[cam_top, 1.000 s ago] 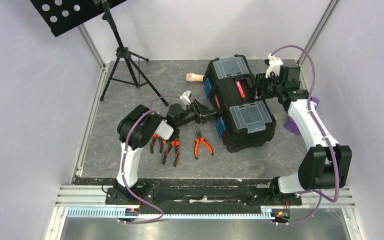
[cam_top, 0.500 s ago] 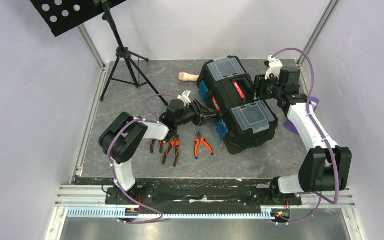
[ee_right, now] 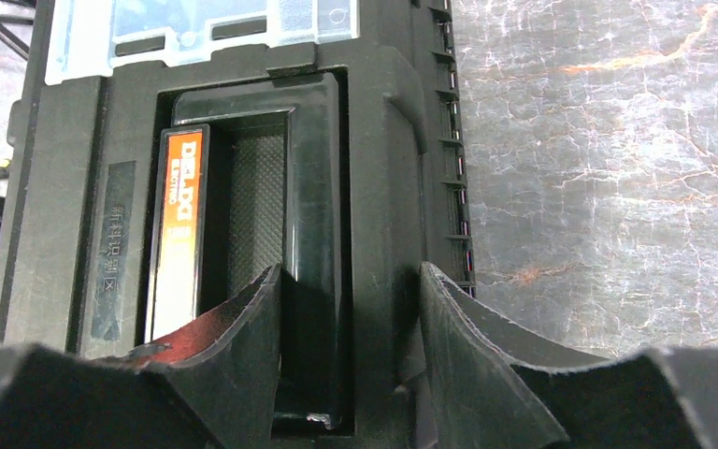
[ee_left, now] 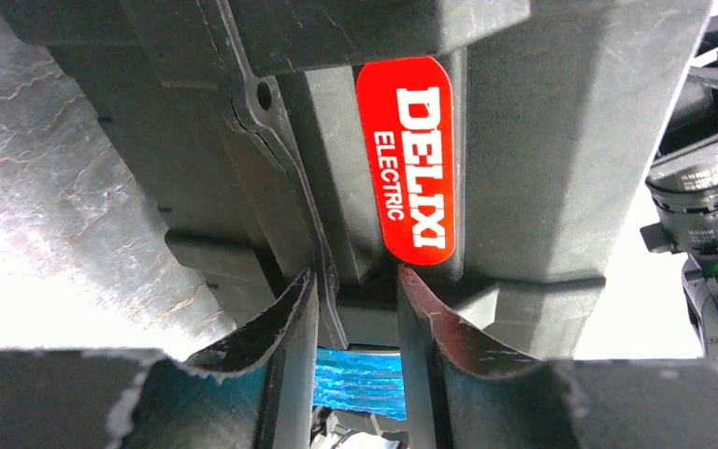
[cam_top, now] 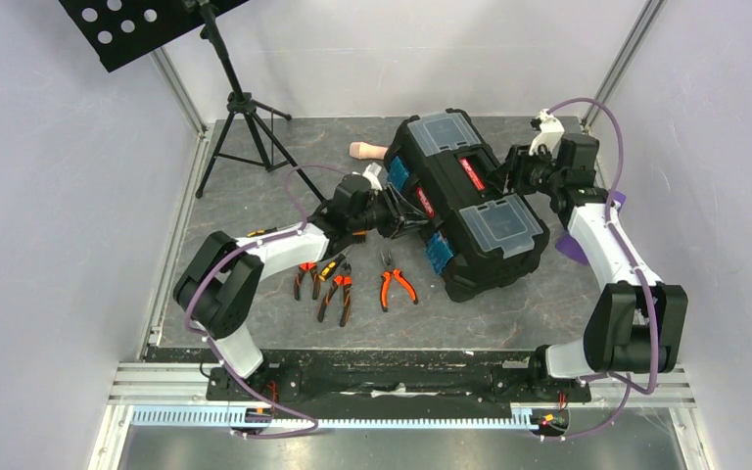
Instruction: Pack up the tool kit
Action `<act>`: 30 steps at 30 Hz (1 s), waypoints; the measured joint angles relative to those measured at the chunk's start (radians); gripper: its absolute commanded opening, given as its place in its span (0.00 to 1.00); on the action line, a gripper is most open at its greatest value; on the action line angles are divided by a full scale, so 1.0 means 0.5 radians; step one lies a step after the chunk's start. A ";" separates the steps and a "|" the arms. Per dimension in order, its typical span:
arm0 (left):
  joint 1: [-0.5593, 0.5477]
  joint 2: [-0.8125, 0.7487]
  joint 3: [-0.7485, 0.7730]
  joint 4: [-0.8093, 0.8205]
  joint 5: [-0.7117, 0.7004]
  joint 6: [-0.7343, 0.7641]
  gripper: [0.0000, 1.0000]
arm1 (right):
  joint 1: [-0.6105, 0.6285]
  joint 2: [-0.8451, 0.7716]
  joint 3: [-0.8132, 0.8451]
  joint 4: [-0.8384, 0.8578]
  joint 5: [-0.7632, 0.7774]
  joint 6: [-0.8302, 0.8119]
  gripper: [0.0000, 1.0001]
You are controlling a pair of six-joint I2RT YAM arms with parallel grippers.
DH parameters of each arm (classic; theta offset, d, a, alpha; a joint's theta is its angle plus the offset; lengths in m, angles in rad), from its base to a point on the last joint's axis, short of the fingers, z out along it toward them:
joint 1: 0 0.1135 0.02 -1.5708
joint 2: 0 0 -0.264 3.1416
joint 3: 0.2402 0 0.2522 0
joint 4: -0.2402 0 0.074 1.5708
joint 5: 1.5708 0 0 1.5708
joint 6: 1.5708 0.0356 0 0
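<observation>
Toolbox sitting closed, skewed, a little right of table center. Left gripper pinching narrow black tab on box front, just under red label; jaws partly closed, touching both sides. Right gripper clamping box back wall, half open: 1 finger in handle recess, 1 outside. Orange pliers lying loose near box front, not touching.

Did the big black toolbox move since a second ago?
Yes. The toolbox turned slightly, its far end now closer to the tripod.
</observation>
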 measured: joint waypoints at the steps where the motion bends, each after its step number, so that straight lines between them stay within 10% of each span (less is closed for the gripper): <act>1: -0.008 -0.005 0.029 -0.040 -0.011 0.021 0.02 | -0.033 0.011 -0.002 0.014 -0.031 0.015 0.29; 7: -0.034 -0.008 0.204 -0.220 -0.028 0.127 0.05 | -0.161 0.077 0.009 0.066 -0.138 0.115 0.27; 13: -0.036 -0.077 0.351 -0.188 0.020 0.193 0.60 | -0.196 0.137 0.038 0.056 -0.279 0.114 0.27; 17: 0.008 -0.269 0.400 -0.085 0.027 0.240 0.78 | -0.198 0.175 0.050 0.048 -0.388 0.103 0.27; 30: 0.261 -0.183 -0.050 0.073 -0.010 0.230 0.85 | -0.346 0.297 0.089 0.094 -0.569 0.190 0.27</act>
